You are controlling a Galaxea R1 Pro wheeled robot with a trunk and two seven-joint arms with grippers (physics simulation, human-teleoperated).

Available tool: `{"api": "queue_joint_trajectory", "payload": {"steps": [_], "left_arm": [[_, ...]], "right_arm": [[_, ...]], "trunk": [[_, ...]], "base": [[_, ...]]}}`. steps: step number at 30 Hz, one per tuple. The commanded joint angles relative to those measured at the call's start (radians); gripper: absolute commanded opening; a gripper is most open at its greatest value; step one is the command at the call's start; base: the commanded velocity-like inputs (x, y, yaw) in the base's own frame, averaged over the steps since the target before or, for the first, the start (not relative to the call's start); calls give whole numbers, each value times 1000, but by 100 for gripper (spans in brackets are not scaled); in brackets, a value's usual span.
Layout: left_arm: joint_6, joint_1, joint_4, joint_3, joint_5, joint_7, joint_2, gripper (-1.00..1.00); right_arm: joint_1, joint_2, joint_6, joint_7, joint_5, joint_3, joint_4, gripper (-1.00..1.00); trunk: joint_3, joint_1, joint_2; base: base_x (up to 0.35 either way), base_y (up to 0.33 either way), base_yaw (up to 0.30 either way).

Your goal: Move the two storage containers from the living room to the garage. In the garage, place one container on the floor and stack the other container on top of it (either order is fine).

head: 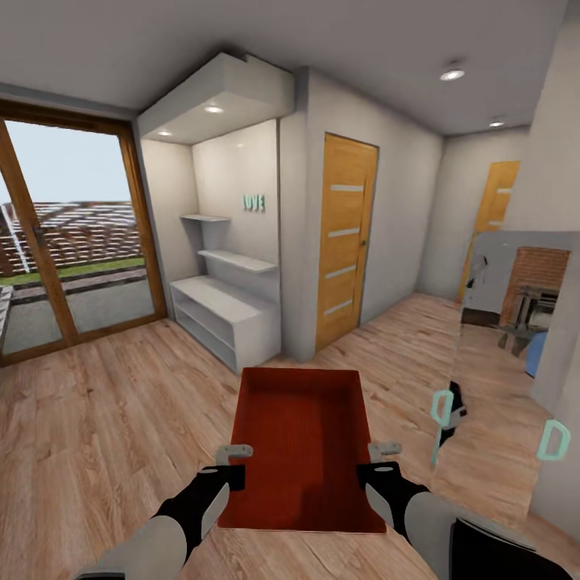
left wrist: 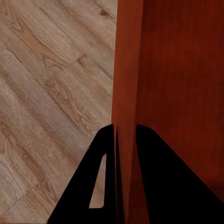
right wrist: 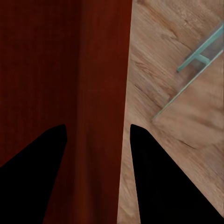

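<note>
Head view: you carry one storage container (head: 302, 439) at 6 o'clock over wood floor (head: 105, 403), left gripper (head: 234, 459) and right gripper (head: 385, 456) on its side walls. Left wrist: fingers (left wrist: 100, 186) clamp the wall. Right wrist: fingers (right wrist: 32, 172) straddle it, narrow. Still indoors; garage and stacking remain.

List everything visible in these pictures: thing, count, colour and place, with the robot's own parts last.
storage container: one, orange-red, held over the wood floor between both pincers
wood plank floor: one, light brown, underfoot
shelf unit: one, white, in the alcove ahead
wooden doors: two, orange-brown, ahead and far right
glass doors: wood-framed, at left
glass panel: one, teal-handled, at right
left pincer: one, black, shut on the container's left wall
right pincer: one, black, straddling the right wall
</note>
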Motion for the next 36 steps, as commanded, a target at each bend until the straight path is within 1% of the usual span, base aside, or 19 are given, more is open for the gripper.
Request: {"api": "queue_joint_trajectory", "payload": {"steps": [1, 36], "left_arm": [[5, 1, 12, -4, -3, 2, 8, -100], [5, 1, 12, -4, -3, 2, 8, -100]], "right_arm": [[-1, -6, -15, -1, 6, -26, 0, -100], [-1, -6, -15, -1, 6, -26, 0, -100]], "trunk": [[0, 1, -1], [0, 1, -1]], "base": [[323, 0, 0], [323, 0, 0]]}}
